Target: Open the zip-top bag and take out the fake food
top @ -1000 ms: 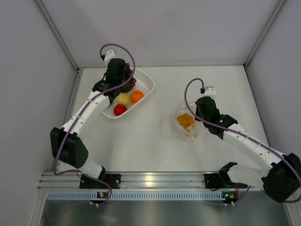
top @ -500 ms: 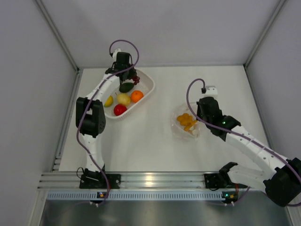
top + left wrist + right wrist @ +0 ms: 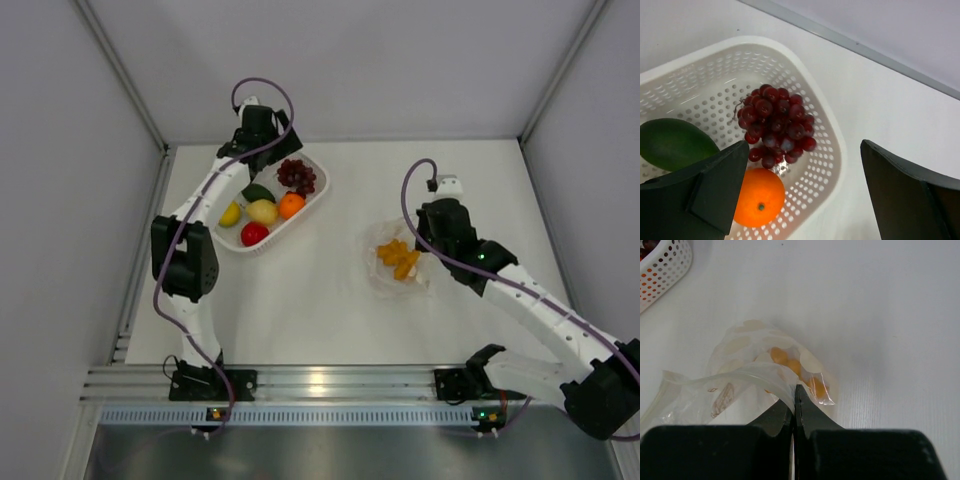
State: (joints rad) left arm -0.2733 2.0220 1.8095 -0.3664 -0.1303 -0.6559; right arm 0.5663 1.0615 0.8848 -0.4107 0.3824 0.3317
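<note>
most fruit out, several pieces waiting in the bag

the white basket (image 3: 318, 190) is sitting at the far left, holding the grape bunch (image 3: 775, 125), avocado (image 3: 672, 142), orange (image 3: 759, 197), lemon (image 3: 262, 210) and apple (image 3: 254, 233), so most of the fake food is looking done. the left gripper (image 3: 802, 165) is hovering above with fingers spread wide, carrying nothing. the zip-top bag (image 3: 740, 347) is lying on the table's right side, the right gripper (image 3: 794, 400) pinching its edge, fingers closed. several small orange-yellow pieces are sitting inside. the crinkled film is hiding whether the mouth is open

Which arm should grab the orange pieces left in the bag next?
Probably left: the left tool hangs open and empty over the basket, while the right tool pinches the zip-top bag around the orange pieces.
</note>
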